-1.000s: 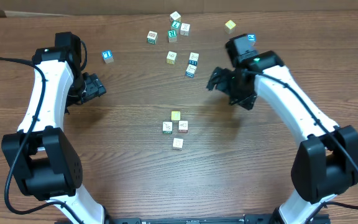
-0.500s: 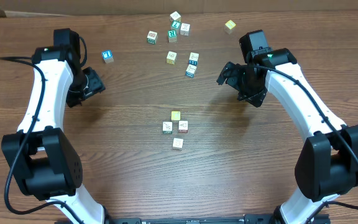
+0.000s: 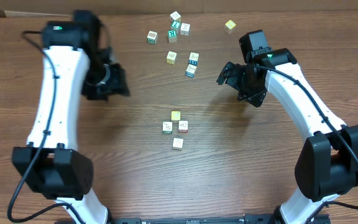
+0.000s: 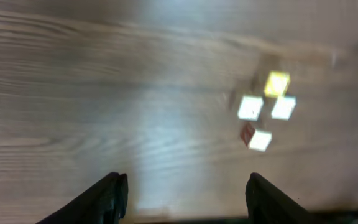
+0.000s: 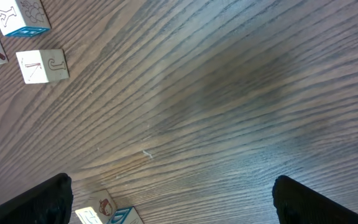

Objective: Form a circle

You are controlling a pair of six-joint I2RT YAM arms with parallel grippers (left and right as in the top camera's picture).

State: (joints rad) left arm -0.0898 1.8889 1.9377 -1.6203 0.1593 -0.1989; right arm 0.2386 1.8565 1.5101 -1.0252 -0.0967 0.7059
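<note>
brown wooden counter [image 3: 135, 168], at its middle the circle [image 3: 178, 128], a tight cluster of one pale yellow and three whitish small cubes, left pincer [image 3: 120, 84] beyond-left, blurred, released and empty, right pincer [image 3: 224, 74] beyond-right, spread wide, empty, loose printed cubes [image 3: 191, 62] farthest back

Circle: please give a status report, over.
Left gripper open, empty. Right gripper open, empty. Circle: four cubes in a small cluster, both grippers away from it. Nothing in the way; other cubes lie farther back.
</note>
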